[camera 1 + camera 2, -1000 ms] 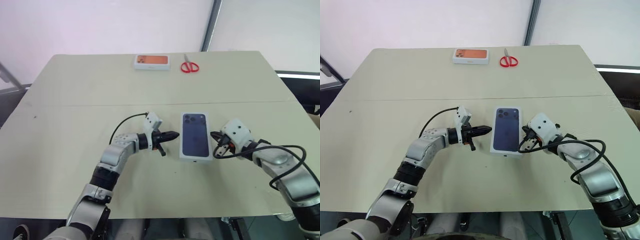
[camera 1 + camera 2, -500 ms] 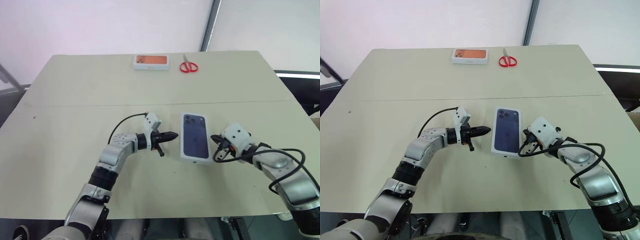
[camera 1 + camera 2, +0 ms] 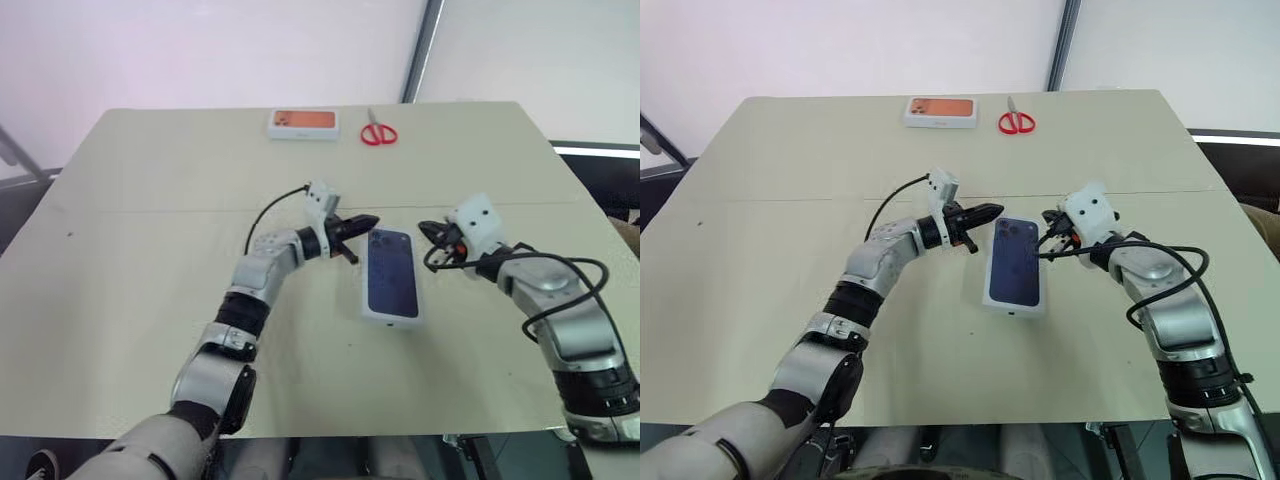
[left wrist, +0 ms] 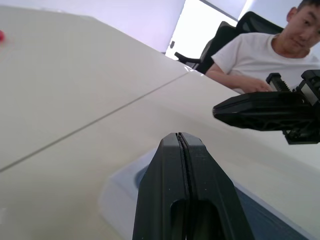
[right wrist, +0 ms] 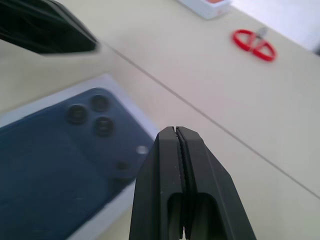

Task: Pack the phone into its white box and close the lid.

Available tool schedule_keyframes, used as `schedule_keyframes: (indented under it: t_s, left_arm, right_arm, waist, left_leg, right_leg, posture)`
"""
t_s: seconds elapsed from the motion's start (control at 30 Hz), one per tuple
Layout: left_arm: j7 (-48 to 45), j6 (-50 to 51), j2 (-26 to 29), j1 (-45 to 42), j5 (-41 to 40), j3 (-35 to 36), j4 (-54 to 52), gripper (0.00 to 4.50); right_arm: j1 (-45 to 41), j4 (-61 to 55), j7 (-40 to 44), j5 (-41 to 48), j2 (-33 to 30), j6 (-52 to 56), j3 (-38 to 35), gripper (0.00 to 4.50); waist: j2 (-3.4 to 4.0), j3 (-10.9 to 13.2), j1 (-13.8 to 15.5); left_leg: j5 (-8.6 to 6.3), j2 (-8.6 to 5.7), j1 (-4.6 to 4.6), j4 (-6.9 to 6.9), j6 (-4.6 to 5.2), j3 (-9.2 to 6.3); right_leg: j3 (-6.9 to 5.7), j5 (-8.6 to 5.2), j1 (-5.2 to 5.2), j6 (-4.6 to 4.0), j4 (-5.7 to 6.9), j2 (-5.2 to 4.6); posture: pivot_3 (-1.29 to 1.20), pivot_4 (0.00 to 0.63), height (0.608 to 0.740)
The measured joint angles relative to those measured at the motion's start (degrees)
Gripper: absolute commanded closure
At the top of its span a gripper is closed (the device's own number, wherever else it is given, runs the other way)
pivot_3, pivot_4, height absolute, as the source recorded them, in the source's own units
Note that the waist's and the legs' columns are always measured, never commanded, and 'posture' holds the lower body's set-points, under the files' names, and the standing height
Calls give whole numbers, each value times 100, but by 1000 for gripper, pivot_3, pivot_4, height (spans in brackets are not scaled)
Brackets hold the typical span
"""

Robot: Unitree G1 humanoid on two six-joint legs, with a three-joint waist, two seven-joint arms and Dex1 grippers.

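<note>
Left end effector (image 3: 362,222) mid-frame, fingers pressed together, empty, tip at the upper left corner of the white box (image 3: 391,316). Box sits centre on the surface (image 3: 150,250), showing a phone picture; looks lidded. Right end effector (image 3: 430,233) likewise pinched, empty, off the upper right corner. Suggest opening both, gripping the long edges. Orange-topped box (image 3: 303,123), scissors (image 3: 379,132) far top, clear.

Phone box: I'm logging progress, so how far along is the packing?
Looks done: the white box is shut, with a phone picture on its lid. In hand: nothing; the left gripper and right gripper are shut, hovering by the box's far end. Left: the box seems lidded, so no closing remains.
</note>
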Motion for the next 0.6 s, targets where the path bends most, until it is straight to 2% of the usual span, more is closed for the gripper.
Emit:
schedule_keyframes:
  t_s: [0.13,0.27,0.4,0.43,0.5,0.57,0.6]
  left_arm:
    - [-351,19,142,252,278,-398,25,4500]
    - [-852,85,599,631,465,-812,-653,4500]
    - [-1128,434,927,995,378,-816,-1208,4500]
    - [-1145,543,970,1030,341,-807,-1301,4241]
    - [-1140,678,993,1045,271,-745,-1372,3722]
    - [-1102,791,1014,1039,180,-656,-1433,2841]
    - [-1046,810,1058,1037,164,-583,-1459,2257]
  right_arm:
    - [509,-349,330,-148,-202,-48,349,4459]
    - [949,-744,629,-91,-447,1,281,4459]
    - [1176,-885,948,93,-666,75,104,4459]
    - [1151,-882,992,146,-665,132,70,4491]
    - [1040,-779,1040,273,-630,277,2,3933]
    - [751,-537,1010,557,-427,623,-161,3175]
    - [591,-419,981,669,-330,741,-269,2605]
  waist:
    - [1,-3,-14]
    - [4,-10,-2]
    - [2,-9,15]
    - [1,-9,24]
    - [-1,-8,28]
    - [-3,-6,16]
    - [-3,-5,11]
  left_leg:
    - [0,0,3,2,1,1]
    - [-7,3,56,-7,6,-4]
    - [-16,2,98,-10,14,-5]
    - [-16,2,98,-10,15,-7]
    - [-16,1,98,-9,15,-8]
    - [-16,1,96,-10,15,-7]
    - [-16,1,92,-12,15,-7]
  right_leg:
    - [3,-1,4,1,1,0]
    - [0,-4,62,4,-15,2]
    - [-1,-9,113,9,-29,1]
    - [-3,-9,114,9,-30,0]
    - [-3,-9,115,10,-33,-2]
    - [-3,-8,111,9,-31,-3]
    - [-2,-8,103,9,-27,-3]
  posture:
    - [0,150,740]
    - [0,150,740]
    - [0,150,740]
    - [0,150,740]
    - [0,150,740]
    - [0,150,740]
    - [0,150,740]
